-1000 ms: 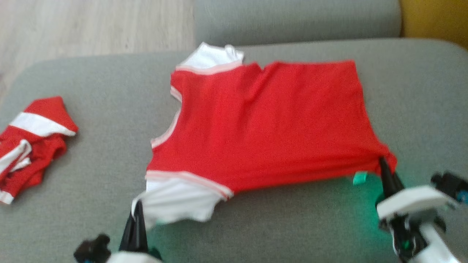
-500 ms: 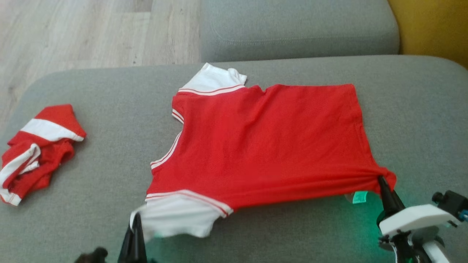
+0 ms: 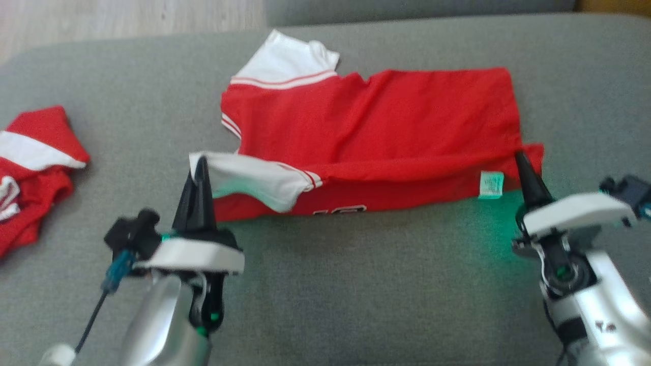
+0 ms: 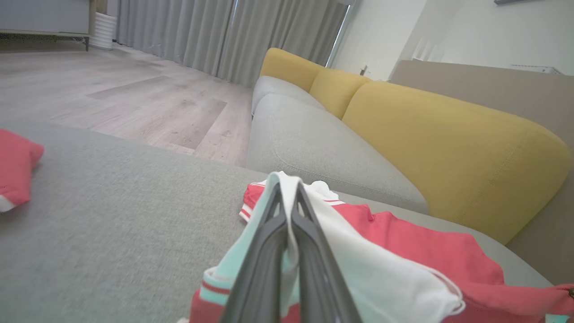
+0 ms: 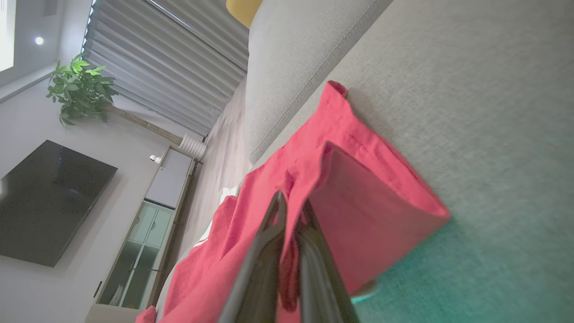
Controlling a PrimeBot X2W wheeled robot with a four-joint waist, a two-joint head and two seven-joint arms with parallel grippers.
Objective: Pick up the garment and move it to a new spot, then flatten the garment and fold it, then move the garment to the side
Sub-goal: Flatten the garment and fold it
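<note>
While the red garment (image 3: pixel 376 117) lies across the middle of the grey cushion (image 3: pixel 356 295), its near edge is lifted and turned back over the body, so a strip of the underside faces up along the front. On that strip sits a small pale label (image 3: pixel 491 184) near the right end, along with blurred white print (image 3: pixel 338 209) that may be a number. The left gripper (image 3: pixel 200 170) has its fingers pressed together on the near white sleeve (image 3: pixel 254 178), pinching the cloth at its outer corner. In the left wrist view the white fabric is drawn up between the two dark fingers. The right gripper (image 3: pixel 523 160) pinches the red hem corner at the garment's right end, fingers closed on a fold of cloth. The far white sleeve (image 3: pixel 285 58) lies flat towards the back of the cushion. Well apart, at the left edge, a second red-and-white garment (image 3: pixel 30 162) sits crumpled. A green glow (image 3: pixel 488 229) tints the cushion near the right gripper. Wooden floor (image 3: pixel 127 20) shows beyond the cushion.
</note>
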